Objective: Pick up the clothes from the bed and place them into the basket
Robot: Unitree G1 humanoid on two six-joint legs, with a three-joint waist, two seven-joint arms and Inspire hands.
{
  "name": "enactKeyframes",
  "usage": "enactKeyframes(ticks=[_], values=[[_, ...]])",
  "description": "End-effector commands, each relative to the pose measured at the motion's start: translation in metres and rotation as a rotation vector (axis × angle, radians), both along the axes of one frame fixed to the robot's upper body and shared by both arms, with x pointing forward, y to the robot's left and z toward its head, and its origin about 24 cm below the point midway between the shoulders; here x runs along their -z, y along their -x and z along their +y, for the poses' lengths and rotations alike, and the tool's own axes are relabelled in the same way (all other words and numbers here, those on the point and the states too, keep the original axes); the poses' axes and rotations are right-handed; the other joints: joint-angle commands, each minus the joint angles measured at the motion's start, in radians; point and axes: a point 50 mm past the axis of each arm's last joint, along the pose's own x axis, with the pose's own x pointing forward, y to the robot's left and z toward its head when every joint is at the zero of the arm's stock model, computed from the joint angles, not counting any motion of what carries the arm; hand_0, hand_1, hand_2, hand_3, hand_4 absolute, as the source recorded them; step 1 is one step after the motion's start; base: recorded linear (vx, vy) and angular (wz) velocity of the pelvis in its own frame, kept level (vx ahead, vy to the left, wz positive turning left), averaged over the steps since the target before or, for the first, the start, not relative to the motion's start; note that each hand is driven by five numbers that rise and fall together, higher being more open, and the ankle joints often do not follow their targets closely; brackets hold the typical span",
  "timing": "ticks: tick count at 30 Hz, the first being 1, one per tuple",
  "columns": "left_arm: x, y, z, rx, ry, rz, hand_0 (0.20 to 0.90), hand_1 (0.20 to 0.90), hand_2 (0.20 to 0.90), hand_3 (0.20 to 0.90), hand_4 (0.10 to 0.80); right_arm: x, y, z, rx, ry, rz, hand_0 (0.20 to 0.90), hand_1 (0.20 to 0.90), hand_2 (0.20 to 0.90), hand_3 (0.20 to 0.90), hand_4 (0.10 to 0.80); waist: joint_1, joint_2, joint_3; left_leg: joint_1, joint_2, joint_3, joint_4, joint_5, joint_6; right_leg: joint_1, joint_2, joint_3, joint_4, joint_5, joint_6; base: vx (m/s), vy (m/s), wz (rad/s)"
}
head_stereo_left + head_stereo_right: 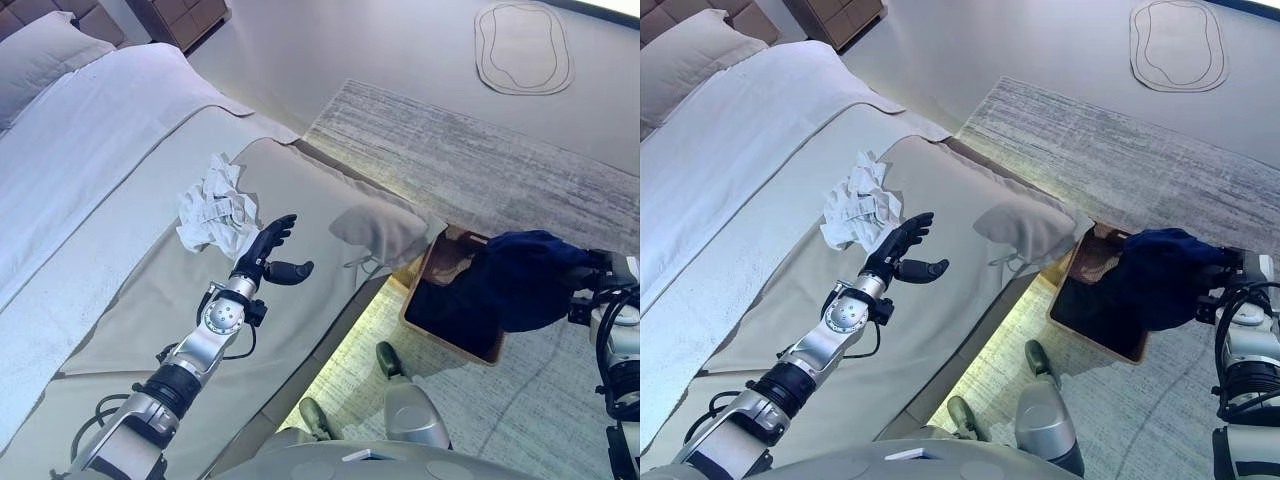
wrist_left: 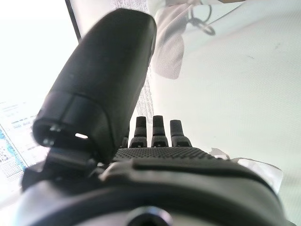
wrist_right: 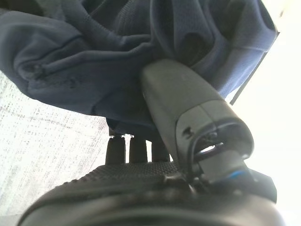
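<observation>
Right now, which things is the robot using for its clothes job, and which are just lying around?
For the job:
- white clothes on the bed
- dark blue garment held in the right robot hand
- basket
- left robot hand, open

Just lying around:
- pillow
- grey rug
- floor mat

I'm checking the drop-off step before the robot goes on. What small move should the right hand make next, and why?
Probably open the right hand: its fingers are curled into the dark blue garment, which already hangs over the basket beside the bed. The left hand waits open by the white garment.
</observation>
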Motion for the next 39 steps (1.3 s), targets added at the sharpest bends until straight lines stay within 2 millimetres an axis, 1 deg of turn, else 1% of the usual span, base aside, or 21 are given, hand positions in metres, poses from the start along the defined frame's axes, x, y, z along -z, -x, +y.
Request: enactKeyframes(ticks=[1, 8, 11, 14, 20, 26, 30, 36, 39], values=[[-0.027, -0.012, -0.003, 0.026, -0.007, -0.156, 0.9, 0.9, 0.9, 0.9, 0.8, -0.045, -0.027, 0.003, -0.052, 0.154, -0.171, 0.9, 0.9, 0.9, 0.9, 0.8, -0.003, -0.057, -0.067, -0.012, -0.01, -0.055, 0.096, -0.112, -0.008, 0.018, -0.018, -0.078, 0.012, -0.024, 0.006, 0.0, 0.0, 0.0], [-0.028, -0.013, -0.002, 0.029, -0.011, -0.154, 0.9, 0.9, 0.9, 0.9, 0.8, -0.042, -0.025, 0.003, -0.06, 0.146, -0.166, 0.9, 0.9, 0.9, 0.9, 0.8, 0.003, -0.065, -0.077, -0.01, -0.008, -0.058, 0.09, -0.108, -0.009, 0.023, -0.016, -0.088, 0.01, -0.023, 0.007, 0.0, 0.0, 0.0], [-0.027, -0.013, -0.001, 0.025, -0.011, -0.151, 0.9, 0.9, 0.9, 0.9, 0.8, -0.036, -0.023, 0.005, -0.057, 0.146, -0.148, 0.9, 0.9, 0.9, 0.9, 0.8, 0.005, -0.071, -0.081, -0.006, -0.009, -0.059, 0.088, -0.107, -0.007, 0.027, -0.014, -0.089, 0.01, -0.023, 0.006, 0.0, 0.0, 0.0], [-0.026, -0.012, 0.0, 0.024, -0.013, -0.147, 0.9, 0.9, 0.9, 0.9, 0.8, -0.031, -0.019, 0.002, -0.045, 0.145, -0.125, 0.9, 0.9, 0.9, 0.9, 0.8, 0.01, -0.076, -0.087, -0.003, -0.009, -0.061, 0.083, -0.104, -0.005, 0.031, -0.012, -0.092, 0.008, -0.022, 0.005, 0.0, 0.0, 0.0], [-0.023, -0.01, 0.002, 0.015, -0.019, -0.14, 0.9, 0.9, 0.9, 0.9, 0.8, -0.026, -0.017, 0.003, -0.048, 0.13, -0.126, 0.9, 0.9, 0.9, 0.9, 0.8, 0.017, -0.088, -0.095, 0.001, -0.008, -0.065, 0.08, -0.099, -0.003, 0.039, -0.007, -0.096, 0.008, -0.021, 0.004, 0.0, -0.001, 0.01], [-0.022, -0.009, 0.003, 0.002, -0.013, -0.137, 0.9, 0.9, 0.9, 0.9, 0.8, -0.033, -0.024, 0.008, -0.09, 0.125, -0.153, 0.9, 0.9, 0.9, 0.9, 0.8, 0.026, -0.097, -0.101, 0.006, -0.01, -0.072, 0.073, -0.093, -0.003, 0.051, -0.006, -0.106, 0.01, -0.023, 0.001, -0.002, 0.008, 0.01], [-0.02, -0.007, 0.005, -0.021, -0.008, -0.138, 0.9, 0.9, 0.9, 0.9, 0.8, -0.038, -0.03, 0.017, -0.146, 0.134, -0.19, 0.9, 0.9, 0.9, 0.9, 0.8, 0.04, -0.104, -0.104, 0.006, -0.015, -0.085, 0.064, -0.081, -0.002, 0.064, -0.008, -0.121, 0.012, -0.028, -0.002, -0.002, 0.018, 0.11], [-0.023, -0.009, 0.009, -0.06, -0.002, -0.157, 0.9, 0.9, 0.9, 0.9, 0.8, -0.05, -0.04, 0.029, -0.161, 0.142, -0.277, 0.9, 0.9, 0.9, 0.9, 0.8, 0.08, -0.114, -0.096, -0.003, -0.025, -0.121, 0.053, -0.066, -0.007, 0.077, -0.021, -0.167, 0.016, -0.035, -0.004, -0.039, 0.009, 0.16], [-0.023, -0.008, 0.016, -0.105, 0.005, -0.156, 0.9, 0.9, 0.9, 0.9, 0.8, -0.054, -0.048, 0.039, -0.188, 0.146, -0.299, 0.9, 0.9, 0.9, 0.9, 0.8, 0.114, -0.12, -0.096, -0.009, -0.031, -0.154, 0.04, -0.055, -0.008, 0.085, -0.034, -0.197, 0.014, -0.039, -0.006, -0.022, -0.007, 0.25]])
